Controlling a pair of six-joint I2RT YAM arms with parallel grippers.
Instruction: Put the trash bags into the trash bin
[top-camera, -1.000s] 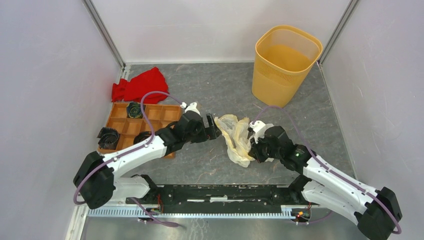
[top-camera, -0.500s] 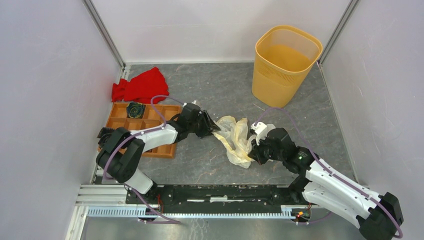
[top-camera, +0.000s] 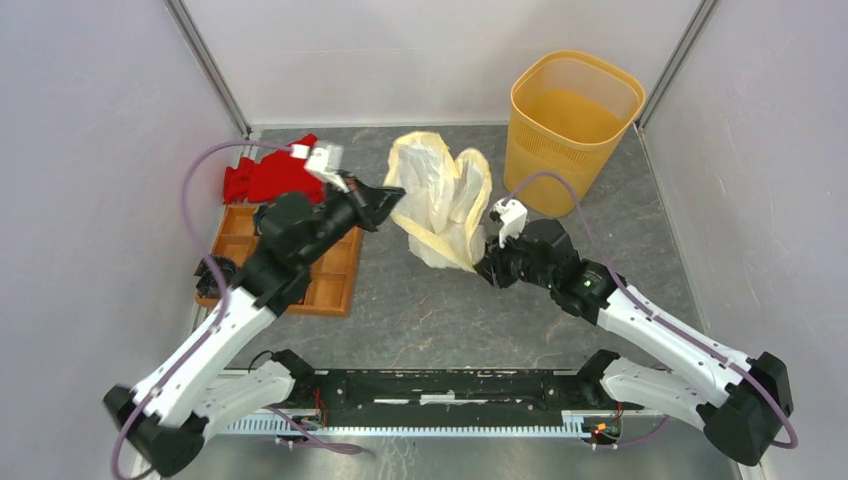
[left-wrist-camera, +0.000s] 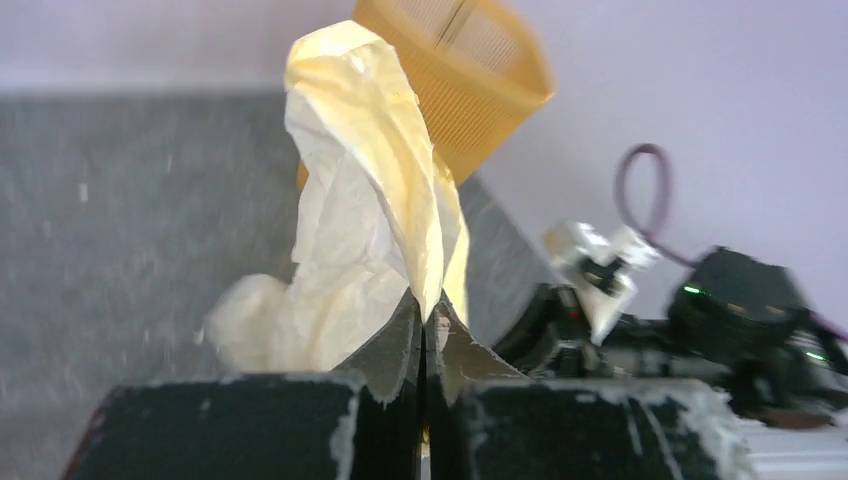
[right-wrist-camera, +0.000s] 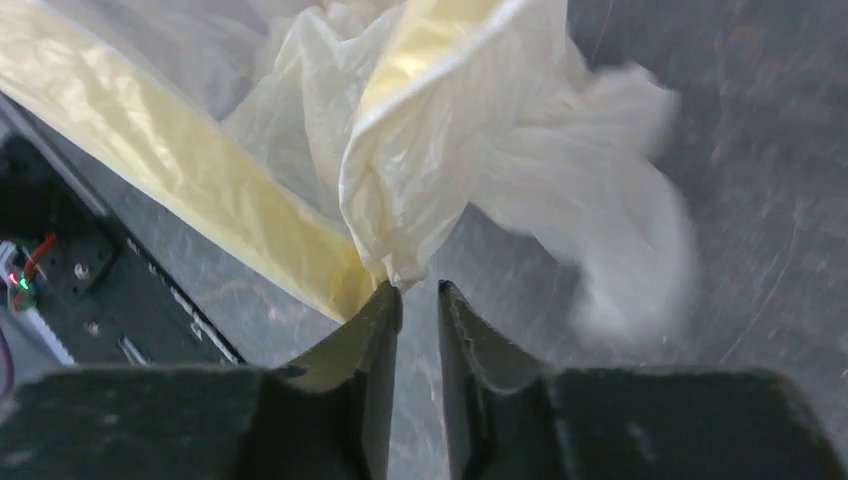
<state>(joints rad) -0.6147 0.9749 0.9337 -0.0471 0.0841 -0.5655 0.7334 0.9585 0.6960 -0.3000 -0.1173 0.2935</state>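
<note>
The cream-white trash bag (top-camera: 440, 200) hangs lifted over the floor's middle, left of the yellow-orange trash bin (top-camera: 570, 125) at the back right. My left gripper (top-camera: 395, 195) is shut on the bag's upper left edge; in the left wrist view the closed jaws (left-wrist-camera: 428, 315) pinch a fold of the bag (left-wrist-camera: 360, 200), with the bin (left-wrist-camera: 470, 70) behind. My right gripper (top-camera: 487, 268) sits at the bag's lower right end. In the right wrist view it (right-wrist-camera: 420, 290) stands slightly open, floor showing through the gap, and the bag (right-wrist-camera: 450, 130) only touches its left fingertip.
A red cloth (top-camera: 275, 175) lies at the back left. In front of it is a shallow orange compartment tray (top-camera: 325, 270) with black parts (top-camera: 215, 275) at its left. White walls close in the sides and back. A metal rail (top-camera: 430, 385) runs along the near edge.
My left gripper shut on the bag and raised it up and toward the back. My right gripper's jaws parted and let the bag's lower end slip out.
</note>
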